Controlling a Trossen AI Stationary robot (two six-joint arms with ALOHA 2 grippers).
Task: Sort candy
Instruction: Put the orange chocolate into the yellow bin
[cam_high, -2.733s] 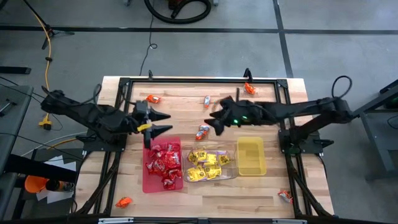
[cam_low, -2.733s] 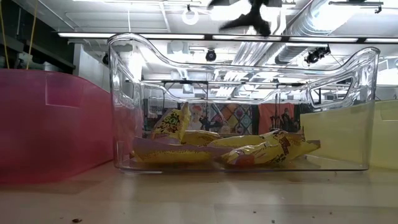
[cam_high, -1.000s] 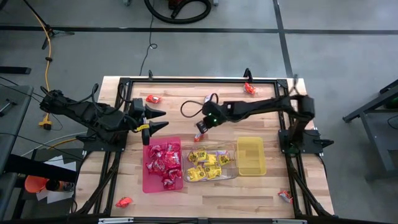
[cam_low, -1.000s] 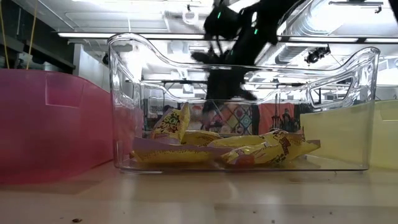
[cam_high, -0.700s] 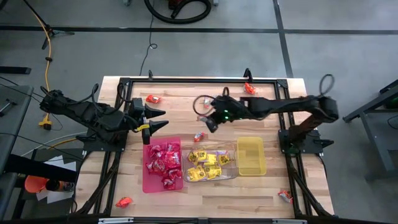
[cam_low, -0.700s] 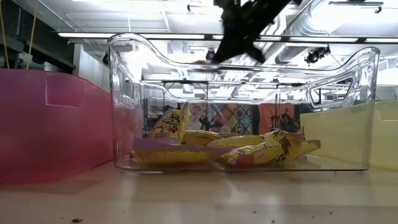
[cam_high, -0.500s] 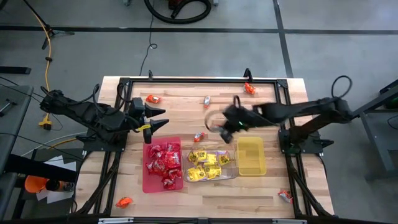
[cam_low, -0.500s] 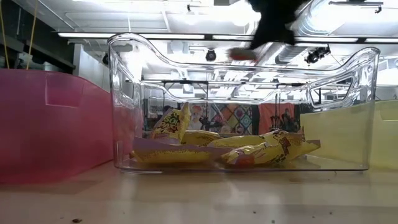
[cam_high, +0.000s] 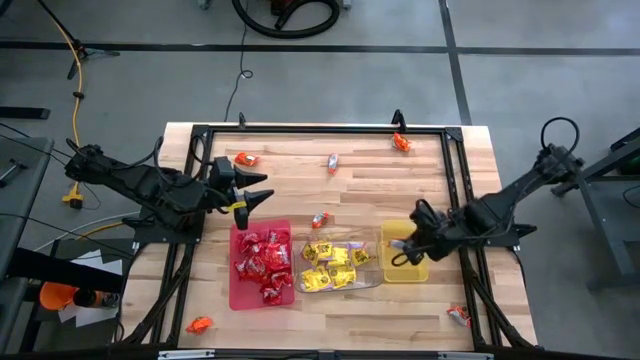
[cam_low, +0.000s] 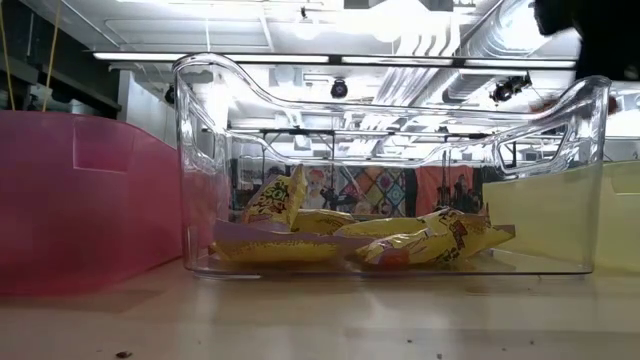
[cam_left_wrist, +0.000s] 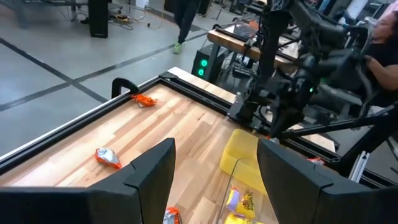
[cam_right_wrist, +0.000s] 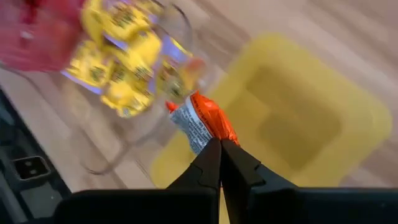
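**Now Over the Yellow Tray: Right Gripper With an Orange Candy**

Plainly, the right gripper (cam_right_wrist: 220, 148) was clenched on an orange candy packet (cam_right_wrist: 204, 122), pinched at one end between the fingertips, with the packet sticking out past them. In the right wrist view it hung above the yellow tray (cam_right_wrist: 298, 118), and the clear tray (cam_right_wrist: 180, 25) with its yellow candies (cam_right_wrist: 121, 59) lay just beside. In the high view the right gripper (cam_high: 405, 250) sat at the lower right of centre, over the yellow tray (cam_high: 395, 268).

The left gripper (cam_high: 258, 198) stood released, jaws partly open and holding nothing, at centre left of the high view, just above the upper edge of the red tray (cam_high: 240, 298) (which was full of red candies (cam_high: 264, 265)).

Loose candy lay on the wooden table (cam_high: 370, 185): one small packet (cam_high: 319, 219) near the middle of the frame, just above the clear tray (cam_high: 372, 284); an orange one (cam_high: 246, 159) at upper left; a small one (cam_high: 332, 162) at upper centre; an orange one (cam_high: 401, 143) at upper right; another (cam_high: 199, 324) at lower left and one (cam_high: 459, 316) at lower right.

In the low view the clear tray (cam_low: 200, 150) filled the centre, yellow candies (cam_low: 420, 240) on its floor.
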